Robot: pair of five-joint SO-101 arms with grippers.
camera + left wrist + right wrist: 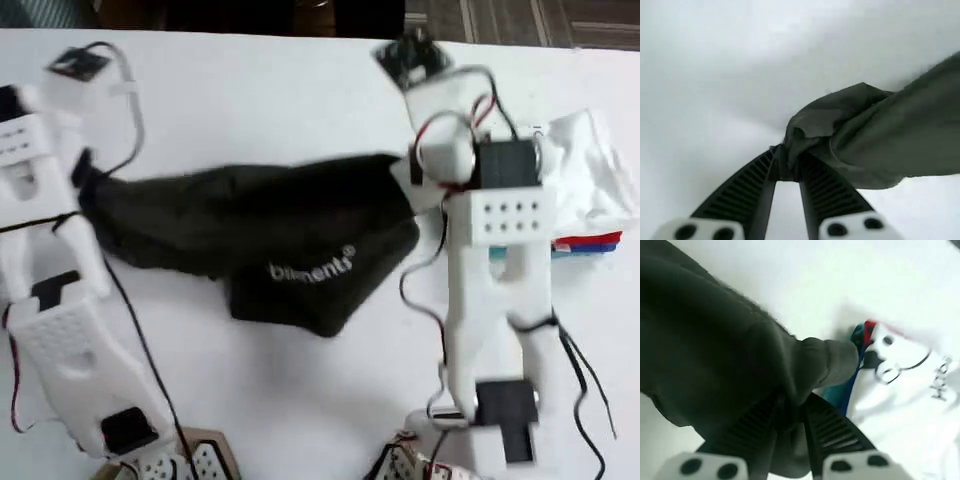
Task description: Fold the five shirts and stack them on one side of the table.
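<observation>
Inspected a white bench (300, 90) carrying the work. Found one black shirt (250, 235) drawn out across the middle of it, long axis running side to side from the left arm over to the right arm. Noted a loose doubled fold sagging toward the near edge below the printed part, apparently resting on the bench. Found a stack of folded shirts (595, 190) on the right side of the bench, white garment uppermost, teal, red and blue layers beneath. Could not fix the number of layers. Placed the stack just beyond the right arm, close by the shirt's right end. Found the left hand (787, 165) at the shirt's left end, clamped tight on a puckered corner of the cloth, with bare bench behind. Found the right hand (790, 410) at the opposite end, closed likewise on a bunched edge of the same shirt, with the stack just beside it. Judged the shirt held at both ends and not yet folded. Judged the right hand the nearer to the stack and the left hand the farther. Judged the coming fold to turn on that long axis, most likely by both hands keeping the ends apart and doubling the cloth along it.
</observation>
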